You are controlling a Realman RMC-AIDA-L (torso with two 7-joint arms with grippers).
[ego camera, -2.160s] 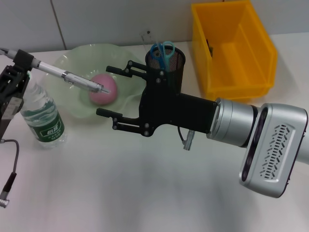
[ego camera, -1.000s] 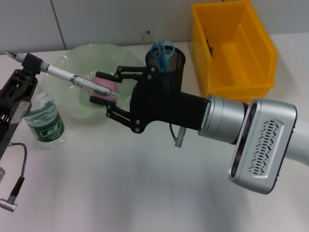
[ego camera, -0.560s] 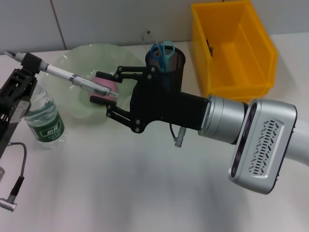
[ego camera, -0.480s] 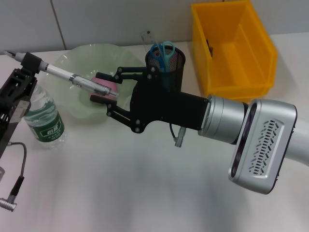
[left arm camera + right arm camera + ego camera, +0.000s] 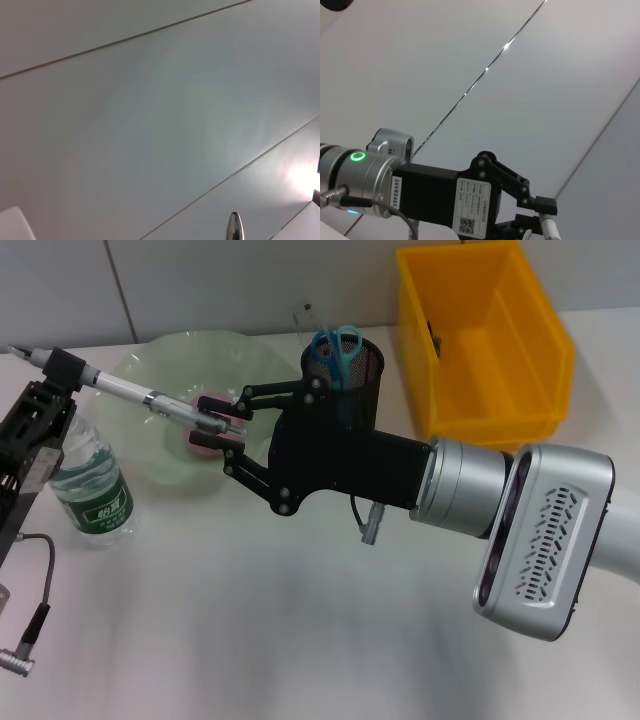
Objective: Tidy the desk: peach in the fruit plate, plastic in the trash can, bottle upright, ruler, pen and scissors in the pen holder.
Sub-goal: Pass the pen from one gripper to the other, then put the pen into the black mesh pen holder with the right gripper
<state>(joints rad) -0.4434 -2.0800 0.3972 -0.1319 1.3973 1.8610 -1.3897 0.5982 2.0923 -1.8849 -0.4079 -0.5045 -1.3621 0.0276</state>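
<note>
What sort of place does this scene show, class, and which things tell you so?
Probably a desk set up for robot trials: a white table against a panelled wall, bearing a mesh pen holder with scissors and a yellow bin, while two grippers share a pen.

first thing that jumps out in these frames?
The pen bridged in mid-air above the green fruit plate: the left gripper holds its tip end while the right gripper is closing on its back end. Behind stands the mesh pen holder with blue scissors.
</note>
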